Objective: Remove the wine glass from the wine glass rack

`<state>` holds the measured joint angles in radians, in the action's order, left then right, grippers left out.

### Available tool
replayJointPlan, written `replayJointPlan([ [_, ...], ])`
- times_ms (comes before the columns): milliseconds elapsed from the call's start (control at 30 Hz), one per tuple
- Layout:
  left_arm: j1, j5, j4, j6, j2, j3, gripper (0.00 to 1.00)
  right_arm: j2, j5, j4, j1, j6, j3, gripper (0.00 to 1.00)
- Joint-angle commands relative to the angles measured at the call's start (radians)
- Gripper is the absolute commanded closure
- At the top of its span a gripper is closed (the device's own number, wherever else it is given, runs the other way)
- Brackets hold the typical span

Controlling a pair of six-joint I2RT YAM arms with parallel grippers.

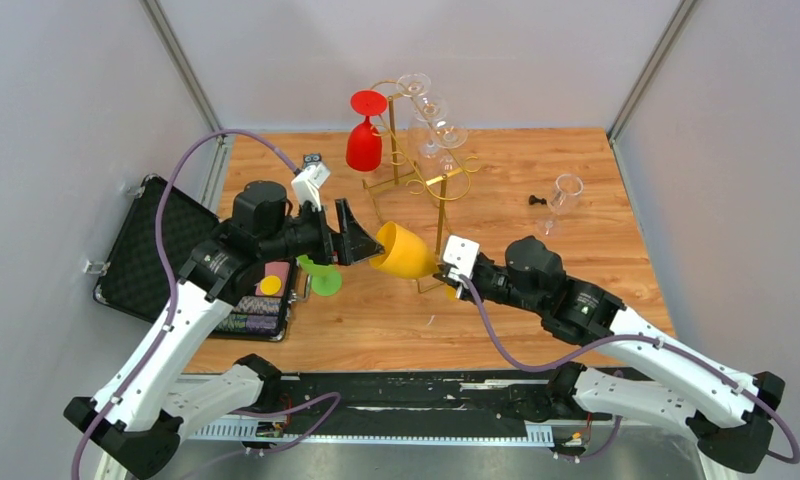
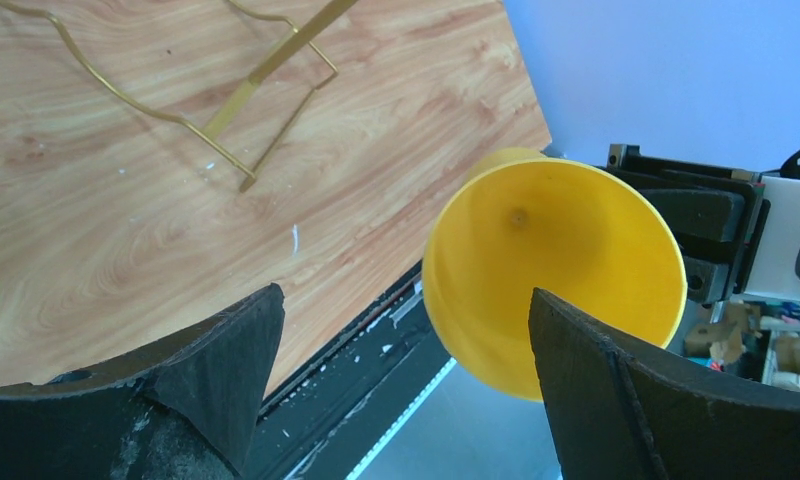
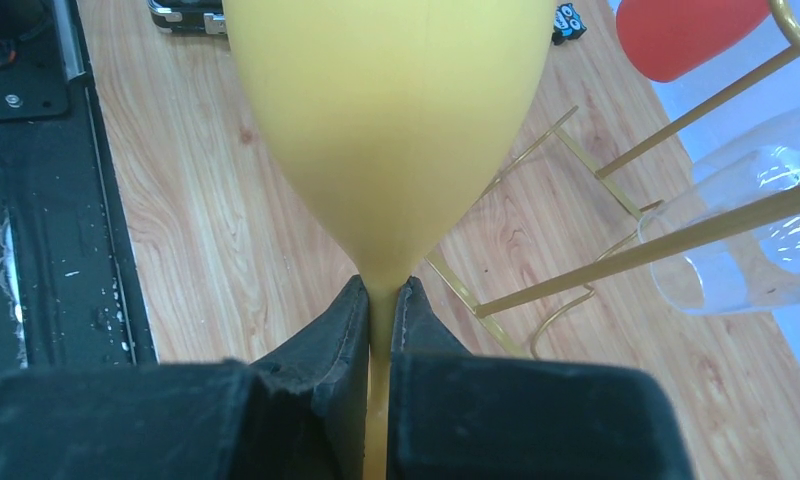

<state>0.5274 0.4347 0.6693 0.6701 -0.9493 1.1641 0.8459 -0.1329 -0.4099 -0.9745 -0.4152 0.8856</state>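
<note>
My right gripper (image 1: 444, 272) (image 3: 381, 290) is shut on the stem of a yellow wine glass (image 1: 401, 250) (image 3: 391, 120), which is tilted with its bowl toward the left arm, clear of the gold wine glass rack (image 1: 416, 165) (image 3: 696, 230). In the left wrist view the yellow wine glass (image 2: 551, 270) shows its open mouth. My left gripper (image 1: 361, 240) (image 2: 406, 293) is open at the bowl's rim, one finger (image 2: 616, 400) in front of its lower edge. A red glass (image 1: 364, 140) and clear glasses (image 1: 431, 115) hang upside down on the rack.
A green glass (image 1: 321, 275) stands on the wood below the left gripper. A clear glass (image 1: 564, 192) stands upright at the right. An open black case (image 1: 151, 250) holding chips sits at the table's left edge. A small dark object (image 1: 313, 159) stands by the rack.
</note>
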Motion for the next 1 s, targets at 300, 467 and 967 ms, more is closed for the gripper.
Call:
replayJointPlan([
  [300, -0.008, 0.098, 0.014, -0.014, -0.017, -0.016, 0.19, 0.052, 0.007, 0.133, -0.036, -0.092, 0.068, 1.0],
  [467, -0.008, 0.109, 0.013, -0.013, -0.016, -0.019, 0.46, 0.052, 0.021, 0.149, -0.038, -0.093, 0.054, 1.0],
  [967, -0.008, 0.089, 0.026, -0.021, -0.03, 0.007, 1.0, 0.029, 0.054, 0.152, -0.041, -0.08, 0.016, 0.99],
])
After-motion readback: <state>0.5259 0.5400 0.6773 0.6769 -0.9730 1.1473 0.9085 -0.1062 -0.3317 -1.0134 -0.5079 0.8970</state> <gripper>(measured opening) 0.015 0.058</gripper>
